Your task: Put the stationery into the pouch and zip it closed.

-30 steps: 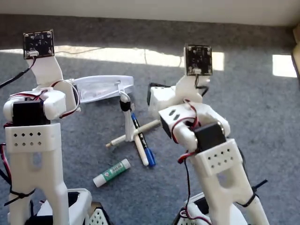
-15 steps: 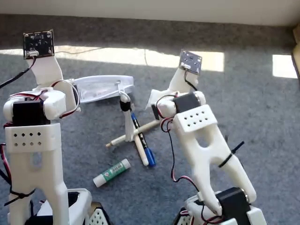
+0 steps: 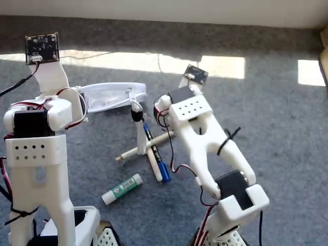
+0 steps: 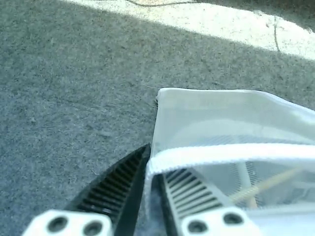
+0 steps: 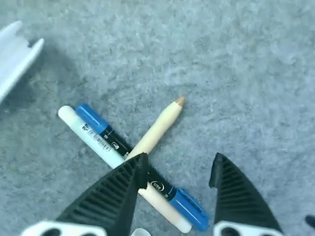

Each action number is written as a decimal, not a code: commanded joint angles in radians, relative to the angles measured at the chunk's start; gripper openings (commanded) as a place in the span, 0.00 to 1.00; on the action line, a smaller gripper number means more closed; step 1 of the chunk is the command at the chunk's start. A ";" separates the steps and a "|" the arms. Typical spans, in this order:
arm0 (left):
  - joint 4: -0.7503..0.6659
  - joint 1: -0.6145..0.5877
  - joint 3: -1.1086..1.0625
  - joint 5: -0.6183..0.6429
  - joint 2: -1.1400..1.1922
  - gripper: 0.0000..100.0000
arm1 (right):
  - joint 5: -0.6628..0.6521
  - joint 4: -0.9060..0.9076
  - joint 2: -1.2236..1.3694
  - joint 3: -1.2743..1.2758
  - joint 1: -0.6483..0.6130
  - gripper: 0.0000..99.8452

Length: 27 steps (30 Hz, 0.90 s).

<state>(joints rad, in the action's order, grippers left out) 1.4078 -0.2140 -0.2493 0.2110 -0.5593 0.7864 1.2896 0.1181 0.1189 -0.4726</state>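
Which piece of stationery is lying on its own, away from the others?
The green-labelled glue stick. It lies alone, nearer the arm bases; the pencil, blue pen and white marker lie crossed together by the right hand.

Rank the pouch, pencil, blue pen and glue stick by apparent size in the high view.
1. pouch, clearly largest.
2. pencil and blue pen: similar length, too close to rank.
3. glue stick, shortest.

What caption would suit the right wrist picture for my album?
Open hand poised over a blue pen, white pen and pencil crossed on grey carpet.
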 commanded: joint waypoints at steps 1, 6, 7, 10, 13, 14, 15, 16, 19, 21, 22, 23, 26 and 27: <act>-0.002 -0.016 0.024 -0.011 0.010 0.01 | 0.015 0.010 0.035 -0.096 -0.019 0.21; -0.002 -0.016 0.024 -0.011 0.010 0.01 | 0.015 0.008 0.128 -0.162 -0.019 0.21; -0.002 -0.016 0.024 -0.011 0.010 0.01 | 0.015 0.008 0.145 -0.174 -0.019 0.21; -0.002 -0.016 0.022 -0.011 0.010 0.01 | 0.015 0.008 0.200 -0.219 -0.019 0.21; -0.002 -0.016 0.022 -0.011 0.010 0.01 | 0.023 0.008 0.255 -0.255 -0.019 0.20; -0.002 -0.016 0.022 -0.011 0.010 0.01 | 0.040 0.008 0.271 -0.266 -0.019 0.19; -0.002 -0.016 0.022 -0.011 0.010 0.01 | 0.052 0.008 0.285 -0.274 -0.018 0.17; -0.002 -0.016 0.022 -0.011 0.010 0.01 | 0.058 0.008 0.297 -0.283 -0.018 0.16; 0.002 -0.016 0.022 -0.011 0.010 0.01 | 0.061 0.015 0.318 -0.300 -0.015 0.15; 0.003 -0.016 0.022 -0.011 0.010 0.01 | 0.061 0.016 0.323 -0.298 -0.015 0.15; 0.003 -0.016 0.022 -0.011 0.010 0.01 | 0.063 0.016 0.325 -0.297 -0.015 0.14; 0.003 -0.016 0.022 -0.011 0.010 0.01 | 0.063 0.016 0.325 -0.295 -0.013 0.14; 0.003 -0.016 0.022 -0.011 0.010 0.01 | 0.064 0.016 0.325 -0.294 -0.013 0.14; 0.003 -0.016 0.022 -0.011 0.010 0.01 | 0.064 0.018 0.325 -0.292 -0.013 0.14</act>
<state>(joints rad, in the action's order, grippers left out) 1.4078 -0.2140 -0.2493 0.2110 -0.5593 0.8370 1.2942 0.4680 -0.1250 -0.4757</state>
